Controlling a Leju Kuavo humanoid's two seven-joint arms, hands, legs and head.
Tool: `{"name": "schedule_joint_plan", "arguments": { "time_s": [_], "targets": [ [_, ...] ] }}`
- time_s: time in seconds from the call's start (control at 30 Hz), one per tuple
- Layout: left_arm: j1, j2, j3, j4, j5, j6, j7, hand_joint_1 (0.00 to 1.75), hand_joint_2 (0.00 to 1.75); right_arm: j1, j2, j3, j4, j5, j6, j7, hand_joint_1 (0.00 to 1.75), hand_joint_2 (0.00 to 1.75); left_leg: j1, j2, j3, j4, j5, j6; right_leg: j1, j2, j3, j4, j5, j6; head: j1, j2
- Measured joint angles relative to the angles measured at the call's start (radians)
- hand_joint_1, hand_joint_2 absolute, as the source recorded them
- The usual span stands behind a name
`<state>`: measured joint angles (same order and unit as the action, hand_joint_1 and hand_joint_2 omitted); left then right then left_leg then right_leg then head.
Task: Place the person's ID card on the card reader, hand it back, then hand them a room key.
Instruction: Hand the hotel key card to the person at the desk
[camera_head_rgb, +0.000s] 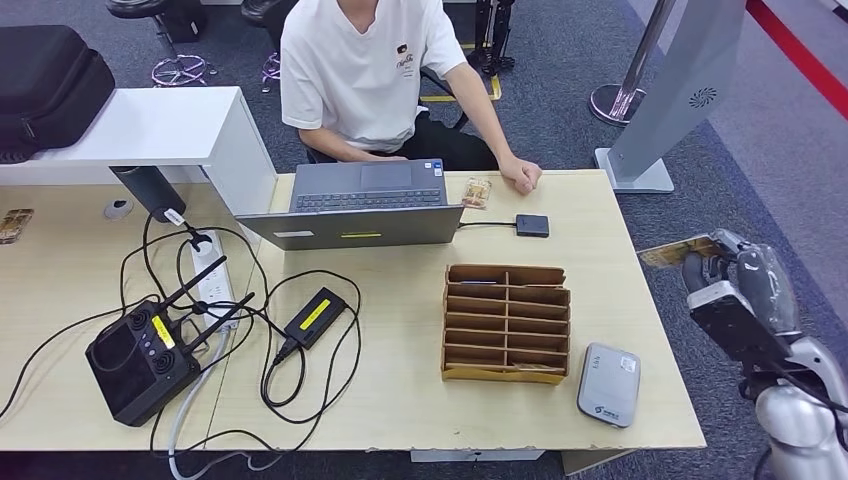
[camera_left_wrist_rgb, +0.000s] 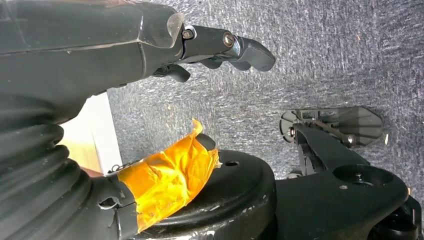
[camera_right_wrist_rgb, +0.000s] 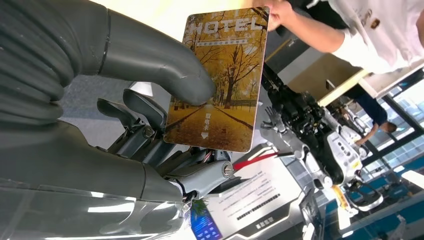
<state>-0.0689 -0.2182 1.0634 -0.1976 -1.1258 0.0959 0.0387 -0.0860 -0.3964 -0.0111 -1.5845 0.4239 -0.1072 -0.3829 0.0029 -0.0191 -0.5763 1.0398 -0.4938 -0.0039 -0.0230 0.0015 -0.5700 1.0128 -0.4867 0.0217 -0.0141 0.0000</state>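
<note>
**Right hand holds a hotel card off the desk's edge**

While the right hand (camera_head_rgb: 735, 285) hangs just past the right-hand edge of the desk (camera_head_rgb: 400, 400), its thick thumb (camera_right_wrist_rgb: 165, 75) presses a room key (camera_right_wrist_rgb: 220, 80) against the darker fingers (camera_right_wrist_rgb: 135, 107) behind it, so the hand is gripping the card. In the right wrist view the card's face shows yellow autumn trees along a path under the word HOTEL; in the head view it is a thin tan sliver (camera_head_rgb: 678, 250) sticking out from the hand toward the desk, apart from the desk's surface.

Nearest the hand on the desk lies a grey card reader (camera_head_rgb: 609, 383), close to the front corner. Just beyond it stands a brown cardboard organiser (camera_head_rgb: 507, 322) with rows of slots. Farther off, a small black box (camera_head_rgb: 532, 225) sits on a cable from the open laptop (camera_head_rgb: 362, 203), and another card (camera_head_rgb: 477, 192) lies beside the person's hand (camera_head_rgb: 521, 175), which rests on the far edge. The person (camera_head_rgb: 365, 70), in a white T-shirt, sits behind the laptop. Well away from the hand lie a black controller (camera_head_rgb: 140, 360), a power strip (camera_head_rgb: 212, 275) and tangled cables.

The left hand (camera_left_wrist_rgb: 220, 47), seen in its wrist view, hangs over grey carpet with nothing in it, fingers loosely extended.
</note>
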Motion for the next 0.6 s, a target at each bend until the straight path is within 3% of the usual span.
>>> {"name": "schedule_joint_plan", "arguments": {
  "time_s": [0.27, 0.6],
  "targets": [
    [0.0, 0.0, 0.004, 0.0, -0.011, 0.015, -0.002, 0.0, 1.75, 0.189, 0.04, -0.037, -0.091, 0.088, -0.007, -0.047, 1.75, 1.75, 0.0, 0.001, 0.0, 0.0, -0.002, 0.0, 0.0, 0.001, -0.001, 0.0, -0.001, -0.001, 0.0, 0.0],
    [-0.001, 0.0, 0.004, 0.0, -0.025, 0.017, -0.002, 0.0, 1.75, 0.243, 0.114, -0.007, -0.036, 0.146, -0.037, -0.048, 1.75, 1.75, 0.0, 0.002, 0.0, 0.0, -0.001, 0.0, 0.0, 0.002, -0.001, 0.0, -0.001, -0.001, 0.0, 0.0]
  ]
}}
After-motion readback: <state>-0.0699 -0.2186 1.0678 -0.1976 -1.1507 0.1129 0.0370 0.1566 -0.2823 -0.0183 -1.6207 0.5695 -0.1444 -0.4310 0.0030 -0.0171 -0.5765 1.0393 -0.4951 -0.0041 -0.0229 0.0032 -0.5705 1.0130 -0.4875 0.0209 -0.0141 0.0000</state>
